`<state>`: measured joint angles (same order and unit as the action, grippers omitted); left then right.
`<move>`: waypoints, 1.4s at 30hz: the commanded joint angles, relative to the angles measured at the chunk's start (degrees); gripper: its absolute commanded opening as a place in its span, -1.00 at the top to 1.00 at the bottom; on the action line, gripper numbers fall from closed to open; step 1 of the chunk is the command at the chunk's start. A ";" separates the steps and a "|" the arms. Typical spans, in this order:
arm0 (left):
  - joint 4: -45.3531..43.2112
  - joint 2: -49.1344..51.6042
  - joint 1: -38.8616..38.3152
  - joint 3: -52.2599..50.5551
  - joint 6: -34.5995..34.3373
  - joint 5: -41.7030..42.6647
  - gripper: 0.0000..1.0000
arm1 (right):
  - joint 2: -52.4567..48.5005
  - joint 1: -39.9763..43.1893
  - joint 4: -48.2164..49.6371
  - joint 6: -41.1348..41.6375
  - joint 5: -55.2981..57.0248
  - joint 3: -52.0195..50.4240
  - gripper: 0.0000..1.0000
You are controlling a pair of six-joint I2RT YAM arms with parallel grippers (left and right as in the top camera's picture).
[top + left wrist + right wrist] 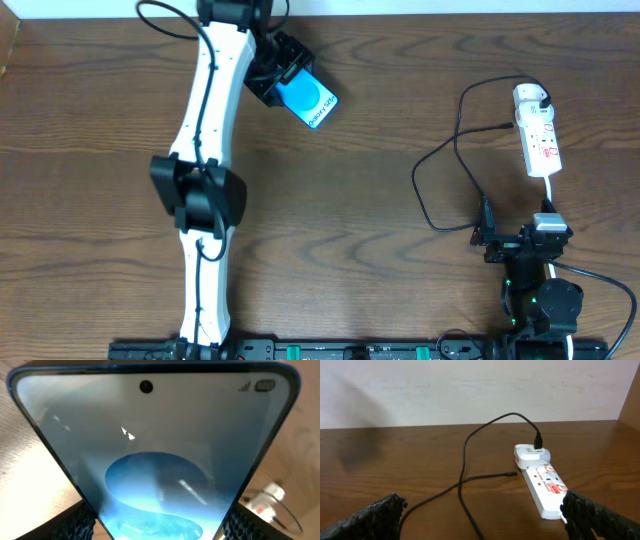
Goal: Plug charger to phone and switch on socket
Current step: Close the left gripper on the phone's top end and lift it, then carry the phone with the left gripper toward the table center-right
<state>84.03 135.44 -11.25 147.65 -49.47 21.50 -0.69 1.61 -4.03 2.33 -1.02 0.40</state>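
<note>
My left gripper (pixel 283 82) is shut on the phone (pixel 312 101) at the far left of the table. The phone's blue screen (pixel 160 460) fills the left wrist view, its edges between the two finger pads (pixel 160 522). The white socket (pixel 540 140) lies at the far right, with the charger's white plug head (pixel 530 97) in its far end. The black cable (pixel 440 170) loops over the table and its connector tip (pixel 506 127) lies loose beside the socket. My right gripper (pixel 518 228) is open and empty, just short of the socket (pixel 547 487). The tip (pixel 512 474) rests on the wood.
The socket's white cord (pixel 552 195) runs back toward the right arm's base. A pale wall (pixel 470 390) stands behind the far table edge. The cable loop (pixel 465 480) lies ahead of my right fingers (pixel 485 520). The socket also shows small in the left wrist view (pixel 264 502).
</note>
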 commanded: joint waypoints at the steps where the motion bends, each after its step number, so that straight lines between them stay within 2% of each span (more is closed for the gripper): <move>1: 1.14 -7.78 0.17 0.33 3.17 0.13 -0.15 | 0.31 -0.44 -0.24 0.37 0.46 -0.09 -0.98; 13: 10.69 -24.83 -0.33 0.33 8.83 -0.15 -0.15 | 0.31 -0.44 -0.26 0.37 0.46 -0.09 -0.98; 20: 12.76 -32.04 -4.13 0.31 10.45 -7.37 -0.15 | 0.31 -0.44 -0.26 0.37 0.46 -0.09 -0.99; 24: 12.76 -33.70 -8.31 0.31 10.47 -11.89 -0.15 | 0.31 -0.44 -0.26 0.37 0.46 -0.09 -0.99; 32: 12.76 -34.36 -15.34 0.31 10.08 -11.91 -0.15 | 0.31 -0.44 -0.26 0.37 0.46 -0.11 -0.99; 35: 12.76 -35.21 -15.69 0.31 10.05 -12.83 -0.15 | 0.31 -0.44 -0.24 0.37 0.46 -0.09 -0.99; 37: 12.76 -35.56 -15.69 0.31 9.68 -16.37 -0.14 | 0.31 -0.44 -0.26 0.37 0.46 -0.09 -0.99; 42: 12.74 -34.64 -15.67 -0.02 5.73 -21.70 -0.14 | 0.31 -0.44 -0.26 0.37 0.46 -0.09 -0.98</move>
<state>92.33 102.04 -27.07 147.68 -41.36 4.93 -0.69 1.61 -4.05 2.35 -1.02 0.40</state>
